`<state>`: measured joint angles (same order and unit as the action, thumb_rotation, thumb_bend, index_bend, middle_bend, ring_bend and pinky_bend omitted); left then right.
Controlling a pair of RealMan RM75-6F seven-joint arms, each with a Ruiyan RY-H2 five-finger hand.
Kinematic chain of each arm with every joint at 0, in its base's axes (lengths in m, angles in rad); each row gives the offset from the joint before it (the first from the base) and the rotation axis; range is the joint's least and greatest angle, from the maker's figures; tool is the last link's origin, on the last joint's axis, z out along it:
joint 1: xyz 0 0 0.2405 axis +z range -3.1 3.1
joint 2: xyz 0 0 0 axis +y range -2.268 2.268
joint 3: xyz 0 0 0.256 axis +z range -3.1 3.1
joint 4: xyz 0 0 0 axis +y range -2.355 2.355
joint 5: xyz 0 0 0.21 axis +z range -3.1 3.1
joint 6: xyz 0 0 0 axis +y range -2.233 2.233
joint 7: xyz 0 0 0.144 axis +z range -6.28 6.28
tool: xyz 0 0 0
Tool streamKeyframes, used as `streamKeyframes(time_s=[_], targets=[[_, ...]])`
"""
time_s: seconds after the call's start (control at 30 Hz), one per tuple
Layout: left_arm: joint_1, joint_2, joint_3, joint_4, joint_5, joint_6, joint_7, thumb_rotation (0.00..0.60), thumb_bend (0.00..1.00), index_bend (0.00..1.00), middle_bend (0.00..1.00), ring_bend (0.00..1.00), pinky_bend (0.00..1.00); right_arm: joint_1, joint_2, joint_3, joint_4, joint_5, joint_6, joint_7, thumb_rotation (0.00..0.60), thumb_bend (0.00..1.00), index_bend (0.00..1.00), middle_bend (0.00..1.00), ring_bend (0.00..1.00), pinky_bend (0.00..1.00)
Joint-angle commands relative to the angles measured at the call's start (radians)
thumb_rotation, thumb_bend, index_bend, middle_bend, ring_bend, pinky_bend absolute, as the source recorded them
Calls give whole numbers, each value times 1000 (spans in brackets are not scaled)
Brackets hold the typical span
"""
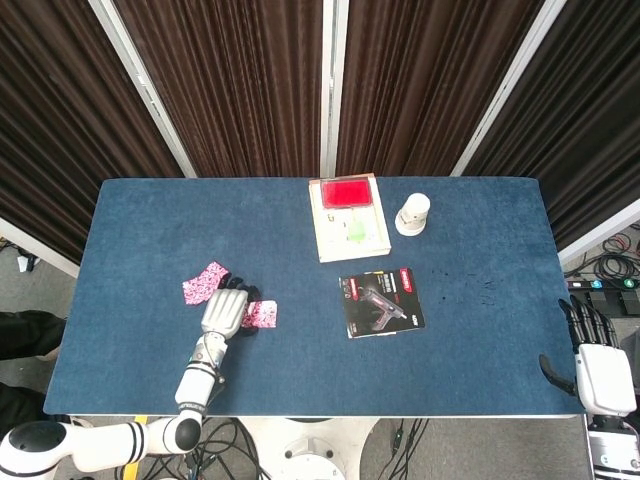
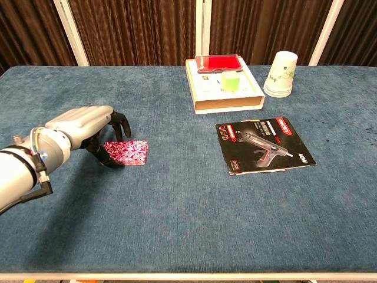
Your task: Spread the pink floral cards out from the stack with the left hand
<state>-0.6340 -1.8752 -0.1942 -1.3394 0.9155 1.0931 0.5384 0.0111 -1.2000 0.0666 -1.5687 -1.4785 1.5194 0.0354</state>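
Pink floral cards lie in two places on the blue table (image 1: 140, 220): a small fan (image 1: 205, 281) at the left and a card (image 1: 265, 315) further right. My left hand (image 1: 225, 312) arches between them, its dark fingertips resting on the right card's left end. In the chest view my left hand (image 2: 82, 125) curves over the left edge of the pink card (image 2: 129, 152), which lies flat. What the palm covers is hidden. My right hand (image 1: 592, 345) hangs off the table's right edge, fingers extended and empty.
A shallow box (image 1: 347, 225) holding a red item and a green block sits at the back centre, with a paper cup (image 1: 412, 213) to its right. A black glue-gun package (image 1: 382, 301) lies right of centre, seen also in the chest view (image 2: 265, 144).
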Motion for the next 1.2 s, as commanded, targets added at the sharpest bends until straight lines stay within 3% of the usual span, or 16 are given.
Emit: streamKeyframes(time_s=[0.03,1.2], targets=[[1,0,-2,0,-2,-1,-3,600,196,378,415,134,69,0,0,1,1,2,-1,1,600,229,0,0,0,0],[15,32,-16,-35,32,6,-78,600,223,426,461,160,70,4,-4,1,3,12,-15,-5,600,230,0,0,0,0]])
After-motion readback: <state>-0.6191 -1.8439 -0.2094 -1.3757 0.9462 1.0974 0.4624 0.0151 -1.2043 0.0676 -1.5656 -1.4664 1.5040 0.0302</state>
